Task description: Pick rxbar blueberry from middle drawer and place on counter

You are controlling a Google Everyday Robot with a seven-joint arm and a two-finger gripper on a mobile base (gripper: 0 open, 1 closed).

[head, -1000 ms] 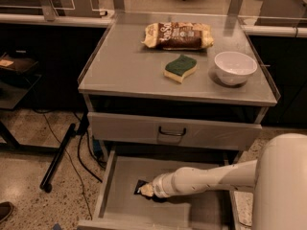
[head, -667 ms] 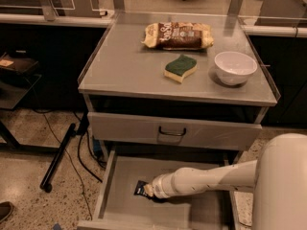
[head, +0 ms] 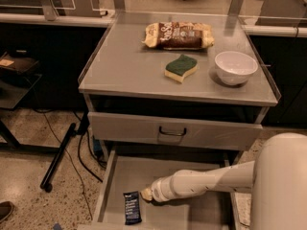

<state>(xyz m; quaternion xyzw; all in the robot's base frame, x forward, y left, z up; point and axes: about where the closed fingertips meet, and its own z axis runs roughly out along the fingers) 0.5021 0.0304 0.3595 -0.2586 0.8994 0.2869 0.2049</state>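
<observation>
The rxbar blueberry [head: 131, 207], a small dark bar with white lettering, lies flat on the floor of the open middle drawer [head: 192, 214], near its front left corner. My gripper [head: 147, 194] is low inside the drawer at the end of my white arm. It sits just to the right of the bar and a little behind its far end. I cannot tell whether it touches the bar. The counter [head: 129, 66] is the grey steel top above the drawers.
On the counter lie a brown-and-cream snack bag [head: 178, 35], a green-and-yellow sponge [head: 181, 67] and a white bowl [head: 235, 67]. A shut drawer front with a dark handle [head: 171, 131] hangs over the open drawer. Cables and a black pole [head: 60, 155] lie on the floor at left.
The bar now shows whole, lying nearer the drawer's front left than the dark shape at the gripper tip did before. My arm has shifted only slightly.
</observation>
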